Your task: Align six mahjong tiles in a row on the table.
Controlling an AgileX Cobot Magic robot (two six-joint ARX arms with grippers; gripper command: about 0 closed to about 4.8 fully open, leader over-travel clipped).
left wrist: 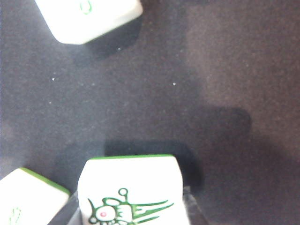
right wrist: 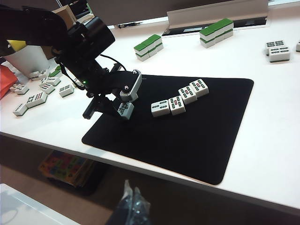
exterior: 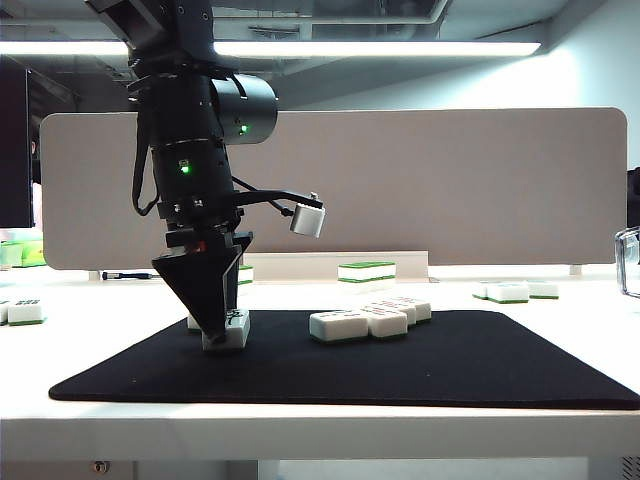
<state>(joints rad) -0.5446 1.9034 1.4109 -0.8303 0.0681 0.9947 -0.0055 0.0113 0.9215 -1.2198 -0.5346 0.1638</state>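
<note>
Now, live:
L gripper (exterior: 224, 335): down at mat's (exterior: 450, 375) 9 o'clock side, jaws half-closed around bird tile (left wrist: 133, 197).
R gripper: raised, jaws shut, empty.
Row (right wrist: 180, 98): four tiles, just at 3 o'clock of held one.
Tip: release tile where it is, apart from row.

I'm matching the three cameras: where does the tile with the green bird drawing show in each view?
Exterior view: bird tile at the mat's left, in the left gripper.
Left wrist view: bird tile at the bottom edge, face up.
Right wrist view: bird tile under the left gripper, left of the four-tile row.
Shared landmark: black mat.
</note>
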